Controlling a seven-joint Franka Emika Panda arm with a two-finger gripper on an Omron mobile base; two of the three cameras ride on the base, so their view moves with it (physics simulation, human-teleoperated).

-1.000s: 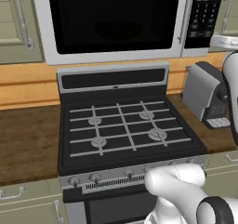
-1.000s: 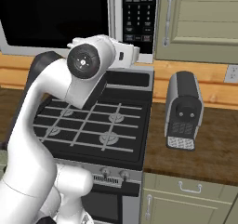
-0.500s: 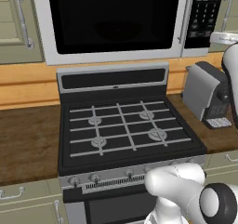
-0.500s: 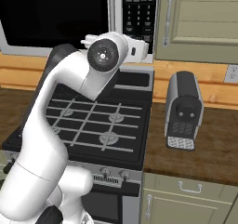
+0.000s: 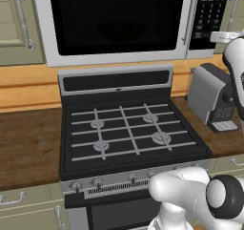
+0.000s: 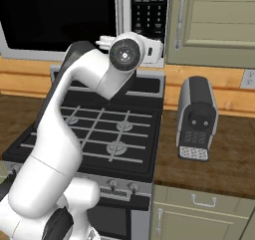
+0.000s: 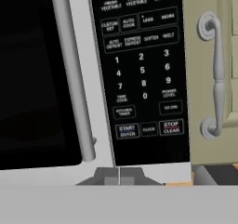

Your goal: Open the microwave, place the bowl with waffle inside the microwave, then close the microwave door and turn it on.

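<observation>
Robot arm: the white arm (image 6: 74, 129) goes up from the low front and bends over the stove toward the wall.
Stove: the black gas stove (image 5: 131, 133) sits right under the microwave. Its burners are bare.
Coffee machine: a grey and black coffee machine (image 6: 197, 117) stands on the brown counter (image 6: 224, 159), just to the right of the stove.
Gripper: the gripper (image 7: 119, 177) is squeezed tight, its two dark tips touch each other, and it grasps nothing. It is in front of the bottom edge of the microwave, under the line where the door meets the button panel.
Microwave: the microwave (image 5: 119, 24) hangs on the wall above the stove, between the beige cabinets.
Microwave door: the microwave door (image 7: 32, 74) is closed. Its big window is black, and its long grey handle (image 7: 72, 74) runs up and down next to the keypad.
Bowl: through the dark glass in the left base view you can see a dim round bowl (image 5: 119, 31) inside the microwave.
Waffle: too dark in there to tell.
Keypad: the black keypad (image 7: 142, 69) has number keys, with a start key (image 7: 127, 131) and a stop key (image 7: 170, 127) in the bottom row.
Cabinet: a beige cabinet (image 7: 211, 56) with a curvy grey handle is just right of the keypad.
</observation>
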